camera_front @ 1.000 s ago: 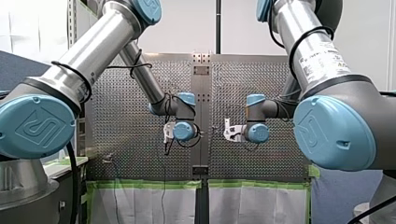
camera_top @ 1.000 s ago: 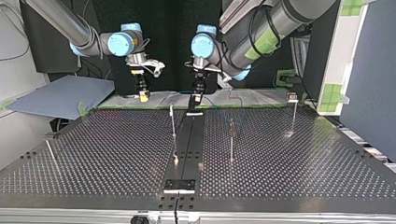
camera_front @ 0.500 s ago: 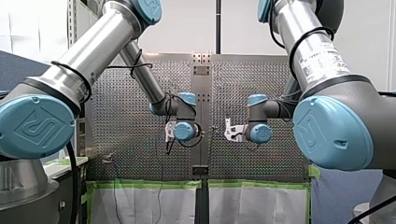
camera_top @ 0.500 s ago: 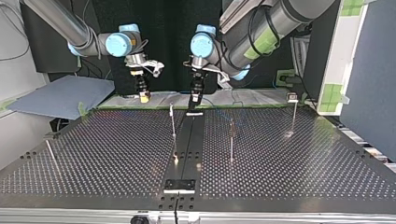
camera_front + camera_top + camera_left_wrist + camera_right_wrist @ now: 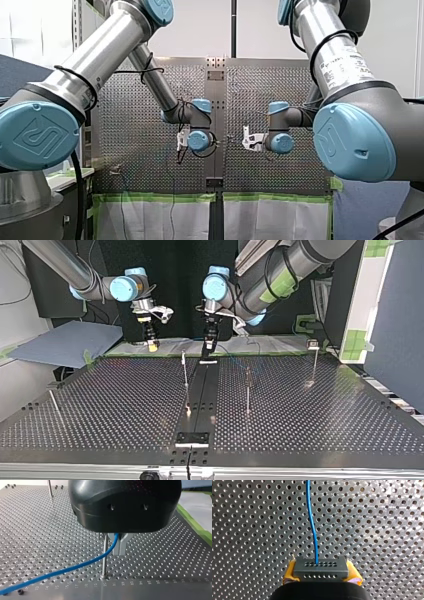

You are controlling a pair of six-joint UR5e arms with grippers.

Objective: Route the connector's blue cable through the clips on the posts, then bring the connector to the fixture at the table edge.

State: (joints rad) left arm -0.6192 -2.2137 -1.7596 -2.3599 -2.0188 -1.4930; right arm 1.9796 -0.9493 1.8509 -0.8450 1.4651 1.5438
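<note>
Two grippers are engaged. My right gripper (image 5: 321, 578) has its yellow pads closed on the connector (image 5: 321, 566) above the tabletop (image 5: 249, 530). My left gripper (image 5: 113, 540) appears pinched on the blue cable (image 5: 75, 568), just beside a post (image 5: 104, 555). Routing has barely begun; the next move calls for seating the cable in that post's clip.

Thin posts (image 5: 185, 369) stand well apart, with open table (image 5: 120, 400) between them.

A perforated metal table (image 5: 115, 405) with thin upright posts (image 5: 185, 372) and a dark strip (image 5: 202, 390) along its middle.
</note>
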